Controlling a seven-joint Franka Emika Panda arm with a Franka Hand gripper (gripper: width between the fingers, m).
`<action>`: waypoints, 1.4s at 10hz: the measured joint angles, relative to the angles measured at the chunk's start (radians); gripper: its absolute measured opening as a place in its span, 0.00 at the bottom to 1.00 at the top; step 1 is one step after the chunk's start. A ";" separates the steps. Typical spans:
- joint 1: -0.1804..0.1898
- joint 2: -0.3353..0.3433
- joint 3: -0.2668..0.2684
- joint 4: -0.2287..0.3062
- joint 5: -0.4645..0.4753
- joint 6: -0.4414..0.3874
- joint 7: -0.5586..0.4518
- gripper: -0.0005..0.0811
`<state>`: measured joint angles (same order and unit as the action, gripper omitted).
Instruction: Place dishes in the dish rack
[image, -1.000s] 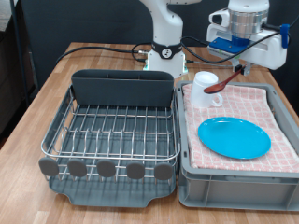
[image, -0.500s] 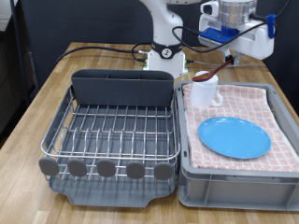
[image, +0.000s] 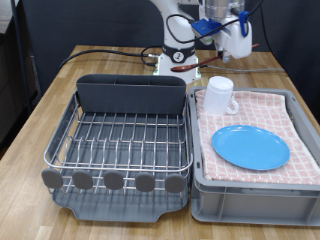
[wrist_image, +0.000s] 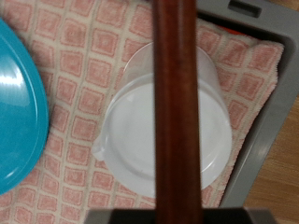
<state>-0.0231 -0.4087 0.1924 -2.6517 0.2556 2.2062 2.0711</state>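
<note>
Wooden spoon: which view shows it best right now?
Wrist view. The wooden spoon fills the frame as a reddish-brown bar over the mug. The exterior view shows the whole spoon, but small, in the raised gripper.

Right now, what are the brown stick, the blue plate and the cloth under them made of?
The spoon looks like wood: reddish-brown, smooth, with faint streaks along it. The plate looks like plastic or glazed ceramic; its even light blue is glossy, but I can't tell which. The pink-checked cloth looks like soft woven fabric.
</note>
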 joint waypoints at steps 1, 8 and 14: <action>-0.007 -0.030 -0.023 -0.025 0.010 -0.004 0.012 0.11; -0.103 -0.250 -0.147 -0.158 -0.030 -0.083 -0.037 0.11; -0.085 -0.179 -0.186 -0.152 0.086 -0.055 -0.075 0.11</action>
<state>-0.1085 -0.5879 0.0066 -2.8037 0.3420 2.1511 1.9965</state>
